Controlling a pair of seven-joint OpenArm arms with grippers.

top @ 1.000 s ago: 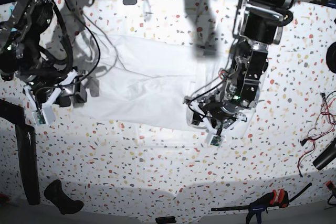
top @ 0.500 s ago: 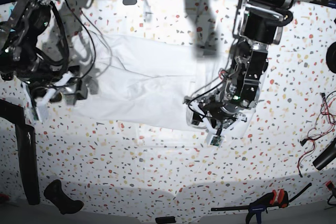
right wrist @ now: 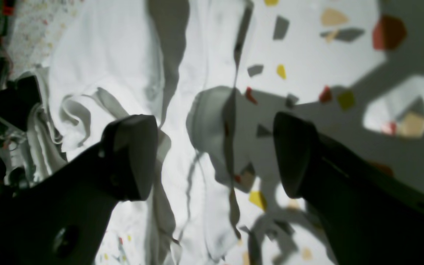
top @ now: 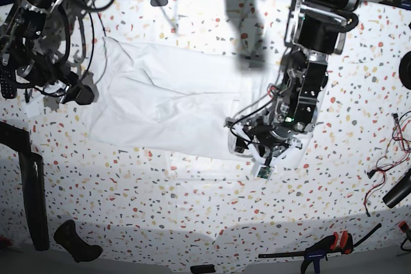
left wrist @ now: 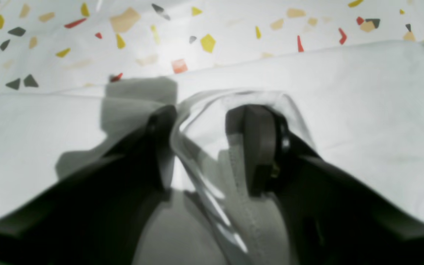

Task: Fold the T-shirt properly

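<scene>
The white T-shirt [top: 173, 101] lies spread and wrinkled across the middle of the speckled table [top: 192, 203]. My left gripper [top: 252, 144] is low at the shirt's right lower edge. In the left wrist view it [left wrist: 208, 121] is part open around a raised fold of the T-shirt [left wrist: 363, 92], with a stitched hem between the fingers. My right gripper [top: 78, 92] hovers at the shirt's left edge. The right wrist view shows it [right wrist: 215, 147] open, its dark fingers [right wrist: 131, 154] wide apart over the T-shirt [right wrist: 98, 48] border, holding nothing.
A black-and-red clamp [top: 324, 248] lies at the front right. Loose cables [top: 385, 174] sit at the right edge. A black bar [top: 32, 197] and a black handle [top: 76, 240] lie at the front left. Both arms' shadows fall on the cloth.
My right gripper has opened and let go of the shirt's left edge, and has moved lower. That edge now lies flat. The left arm has not moved.
</scene>
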